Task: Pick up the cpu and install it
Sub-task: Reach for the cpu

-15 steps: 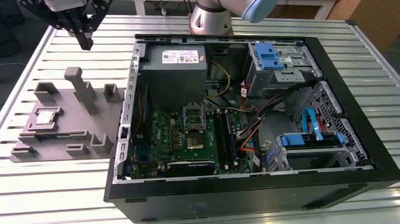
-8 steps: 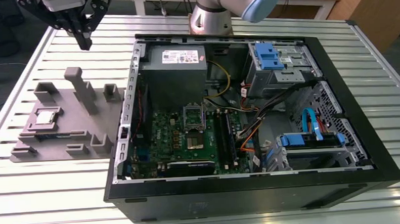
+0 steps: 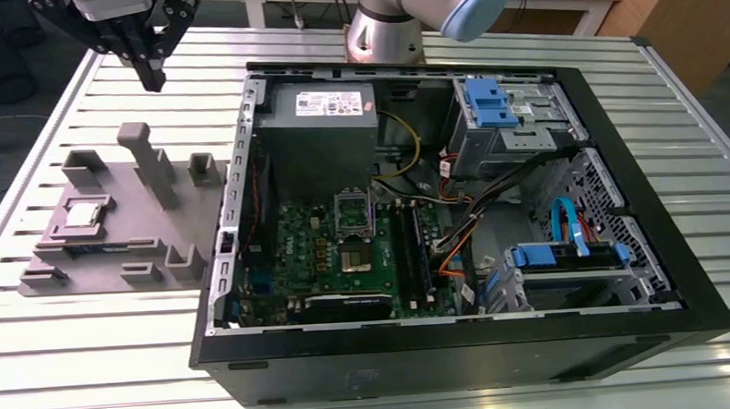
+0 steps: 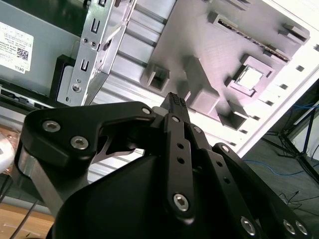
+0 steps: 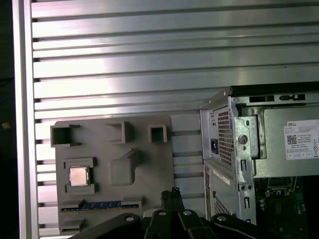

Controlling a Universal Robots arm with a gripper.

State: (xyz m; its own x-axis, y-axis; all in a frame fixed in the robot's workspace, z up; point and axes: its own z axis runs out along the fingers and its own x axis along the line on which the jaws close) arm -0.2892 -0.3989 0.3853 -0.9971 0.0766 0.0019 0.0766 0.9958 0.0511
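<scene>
exterior view: the gripper [image 3: 152,77] hangs over the slatted metal table [image 3: 65,97] near its far edge. its fingers are pinched together with nothing between them. the cpu [image 3: 85,214] lies flat in a square recess of the grey fixture plate [image 3: 120,243]. it is well apart from the gripper and nearer the camera. the plate sits on the exterior view's left of the open computer case [image 3: 470,338]. the socket [image 3: 354,214] on the board lies inside that case, across the case wall from the cpu.

second wrist view: the gripper [image 4: 175,99] ends in one narrow closed tip and is empty. the cpu [image 4: 249,77] shows beyond it, seated in its recess and clear of the tip. raised grey blocks [image 4: 202,82] stand between the two.

first wrist view: the gripper [image 5: 172,194] is again closed on nothing, over the plate's edge. the cpu [image 5: 79,176] rests in its pocket, apart from the gripper and untouched. a long blue strip [image 5: 102,204] lies in a slot just beside that pocket.
</scene>
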